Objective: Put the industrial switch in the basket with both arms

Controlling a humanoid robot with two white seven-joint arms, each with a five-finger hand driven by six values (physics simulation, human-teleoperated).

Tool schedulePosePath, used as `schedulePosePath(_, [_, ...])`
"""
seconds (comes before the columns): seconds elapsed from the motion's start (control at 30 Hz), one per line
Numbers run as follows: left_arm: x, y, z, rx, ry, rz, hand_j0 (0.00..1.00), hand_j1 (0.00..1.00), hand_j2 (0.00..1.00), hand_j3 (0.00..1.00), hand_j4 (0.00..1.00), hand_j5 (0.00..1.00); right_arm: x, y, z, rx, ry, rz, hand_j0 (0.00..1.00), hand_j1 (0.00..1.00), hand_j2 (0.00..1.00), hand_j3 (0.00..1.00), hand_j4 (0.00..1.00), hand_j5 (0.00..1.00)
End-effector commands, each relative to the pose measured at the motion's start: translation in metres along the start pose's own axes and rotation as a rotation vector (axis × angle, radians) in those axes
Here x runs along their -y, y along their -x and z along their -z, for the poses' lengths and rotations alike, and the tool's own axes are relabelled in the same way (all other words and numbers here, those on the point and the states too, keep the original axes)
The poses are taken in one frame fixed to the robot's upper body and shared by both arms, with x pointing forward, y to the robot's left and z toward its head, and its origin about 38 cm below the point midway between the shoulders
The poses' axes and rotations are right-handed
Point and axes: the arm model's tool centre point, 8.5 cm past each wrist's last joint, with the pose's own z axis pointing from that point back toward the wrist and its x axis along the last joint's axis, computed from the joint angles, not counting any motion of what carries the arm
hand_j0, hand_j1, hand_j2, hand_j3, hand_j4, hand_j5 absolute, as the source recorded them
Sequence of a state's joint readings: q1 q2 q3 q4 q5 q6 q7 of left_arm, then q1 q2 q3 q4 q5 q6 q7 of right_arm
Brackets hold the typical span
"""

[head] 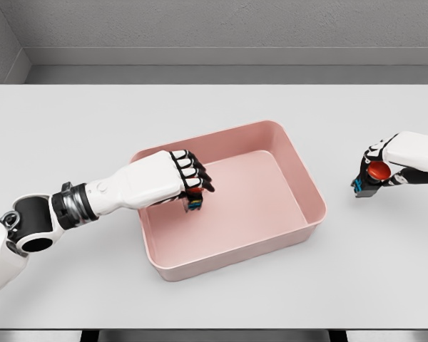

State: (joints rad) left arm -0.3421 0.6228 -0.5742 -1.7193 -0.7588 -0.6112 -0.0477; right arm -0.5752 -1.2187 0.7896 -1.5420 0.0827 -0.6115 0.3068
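Note:
A pink rectangular basket [303, 187] sits in the middle of the white table. My left hand [192, 182] reaches over its left rim, fingers curled around a small dark switch [194, 202] with coloured terminals, held just above the basket floor. To the right of the basket, my right hand [376, 171] is shut on a second switch [374, 174] with a round red button on a black body, held just over the tabletop and clear of the basket.
The white table [71, 128] extends well beyond the basket on all sides. A grey wall runs along the far edge, and the table's front edge lies near the bottom of the view.

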Motion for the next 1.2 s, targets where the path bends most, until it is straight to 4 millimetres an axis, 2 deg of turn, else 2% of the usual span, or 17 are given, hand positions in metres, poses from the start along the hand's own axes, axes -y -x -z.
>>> schedulePosePath(0.0, [-0.001, 0.0, 0.001, 0.001, -0.009, -0.007, 0.77, 0.77, 0.77, 0.77, 0.77, 0.77, 0.001, -0.001, 0.0, 0.004, 0.007, 0.007, 0.42, 0.42, 0.42, 0.42, 0.42, 0.42])
schedulePosePath(0.33, [0.0, -0.001, 0.001, 0.001, -0.01, -0.009, 0.82, 0.82, 0.82, 0.82, 0.82, 0.82, 0.013, -0.008, 0.004, 0.028, 0.028, -0.018, 0.42, 0.42, 0.42, 0.42, 0.42, 0.42])
schedulePosePath(0.53, [-0.015, -0.002, -0.003, 0.011, -0.041, -0.003, 0.82, 0.82, 0.82, 0.82, 0.82, 0.82, 0.02, -0.012, 0.007, 0.043, 0.04, -0.032, 0.42, 0.42, 0.42, 0.42, 0.42, 0.42])
schedulePosePath(0.63, [-0.032, 0.014, -0.025, -0.029, -0.038, 0.021, 0.87, 0.87, 0.87, 0.87, 0.87, 0.87, 0.023, -0.014, 0.008, 0.051, 0.047, -0.039, 0.42, 0.42, 0.42, 0.42, 0.42, 0.42])
schedulePosePath(0.73, [-0.042, 0.024, -0.041, -0.057, -0.028, 0.033, 0.99, 0.99, 0.99, 0.99, 0.99, 0.99, 0.028, -0.018, 0.009, 0.067, 0.061, -0.029, 0.42, 0.42, 0.42, 0.42, 0.42, 0.42])
schedulePosePath(0.87, [-0.056, 0.037, -0.066, -0.1, 0.001, 0.054, 1.0, 1.0, 1.0, 1.0, 1.0, 1.0, 0.031, -0.02, 0.011, 0.077, 0.07, -0.03, 0.42, 0.42, 0.42, 0.42, 0.42, 0.42])
schedulePosePath(0.93, [-0.074, 0.051, -0.096, -0.159, 0.053, 0.112, 1.0, 1.0, 1.0, 1.0, 1.0, 1.0, 0.034, -0.022, 0.011, 0.082, 0.075, -0.032, 0.42, 0.42, 0.42, 0.42, 0.42, 0.42])
schedulePosePath(0.97, [-0.078, 0.054, -0.103, -0.172, 0.07, 0.13, 1.0, 1.0, 1.0, 1.0, 1.0, 1.0, 0.035, -0.023, 0.011, 0.086, 0.079, -0.032, 0.42, 0.42, 0.42, 0.42, 0.42, 0.42])
schedulePosePath(1.17, [-0.081, 0.064, -0.12, -0.211, 0.122, 0.154, 1.0, 1.0, 1.0, 1.0, 1.0, 1.0, 0.041, -0.027, 0.015, 0.104, 0.092, -0.043, 0.43, 0.43, 0.43, 0.43, 0.43, 0.43])
